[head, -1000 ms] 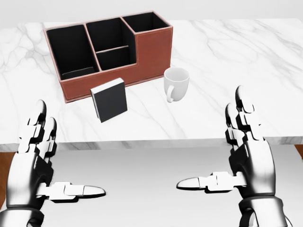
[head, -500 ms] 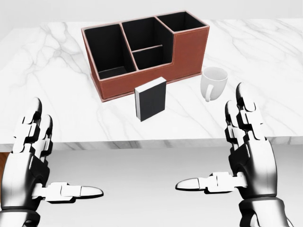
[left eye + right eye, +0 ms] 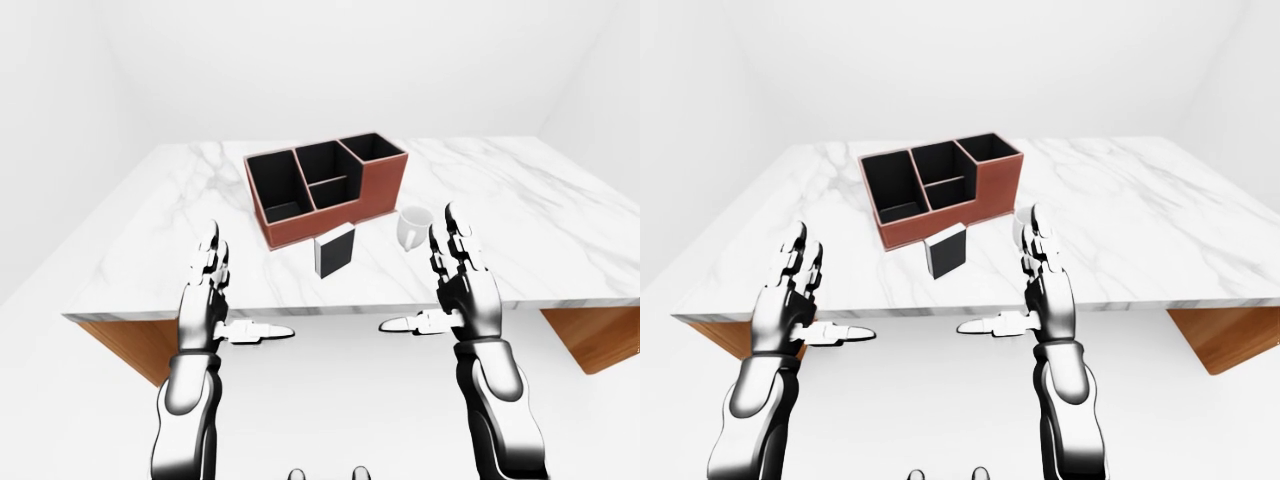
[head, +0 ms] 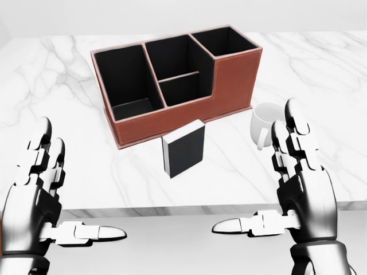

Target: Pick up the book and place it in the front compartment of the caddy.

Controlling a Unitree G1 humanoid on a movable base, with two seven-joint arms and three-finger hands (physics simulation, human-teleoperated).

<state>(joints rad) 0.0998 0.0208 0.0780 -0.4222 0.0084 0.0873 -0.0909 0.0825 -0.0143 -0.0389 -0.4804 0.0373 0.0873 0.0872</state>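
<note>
A black book [image 4: 184, 149] with white page edges stands upright on the marble table [image 4: 69, 172], just below the brown caddy [image 4: 178, 80] in the head view. The caddy has several black-lined compartments, all showing empty. Both hands stand at the table's near edge, fingers pointing up. My left hand [image 4: 51, 197] is open at the lower left, well apart from the book. My right hand [image 4: 281, 183] is open at the lower right, its fingertips overlapping the mug in the picture, holding nothing.
A white mug [image 4: 266, 122] stands on the table right of the book, beside the caddy's right end. The marble top stretches wide on both sides [image 3: 520, 190]. Wooden table sides [image 3: 590, 340] show under the top.
The whole picture has shifted: the camera moved closer, so table, caddy, book and mug sit lower and larger. Over the second they also slid rightward. The hands keep their pose.
</note>
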